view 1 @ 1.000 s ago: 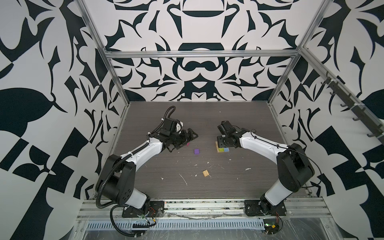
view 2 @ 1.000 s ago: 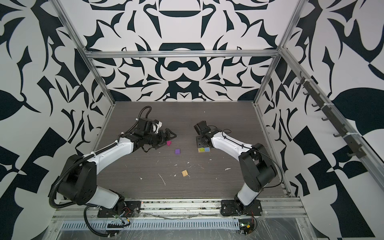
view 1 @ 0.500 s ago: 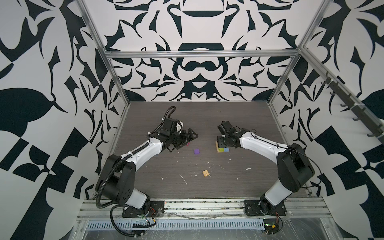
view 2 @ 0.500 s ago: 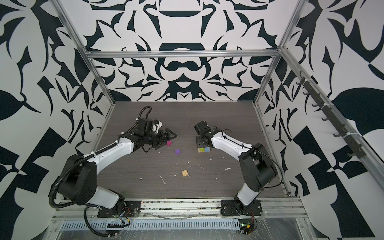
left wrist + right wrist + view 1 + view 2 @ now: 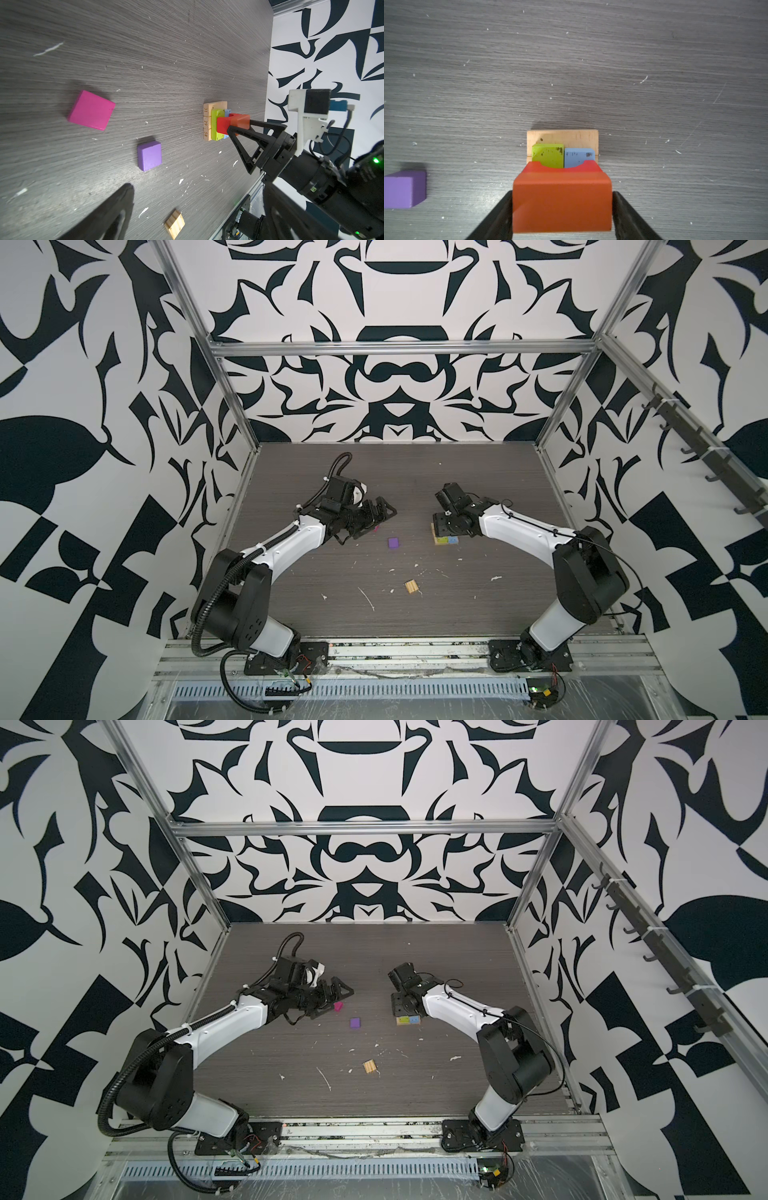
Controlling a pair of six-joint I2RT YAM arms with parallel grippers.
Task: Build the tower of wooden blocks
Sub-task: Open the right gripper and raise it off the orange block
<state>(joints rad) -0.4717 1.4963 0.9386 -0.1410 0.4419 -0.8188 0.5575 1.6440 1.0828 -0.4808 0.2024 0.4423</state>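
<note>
Since the earlier frame you have moved almost nothing: both arms stay at their places in both top views. Your right gripper (image 5: pixel 562 193) has one finger on each side of the orange block (image 5: pixel 562 205), which is the top of the wood block tower (image 5: pixel 445 537). I cannot tell if it pinches the block or only stands beside it. The tower is on the desk (image 5: pixel 457 605), right of the middle: tan planks (image 5: pixel 562 137), then lime green block (image 5: pixel 548 154) and blue block (image 5: pixel 579 156), then red block (image 5: pixel 562 169). Your left gripper (image 5: pixel 380 521) is spread wide near the magenta cube (image 5: pixel 91 110) and holds nothing. The purple cube (image 5: pixel 149 155) lies between this cube and the tower.
</note>
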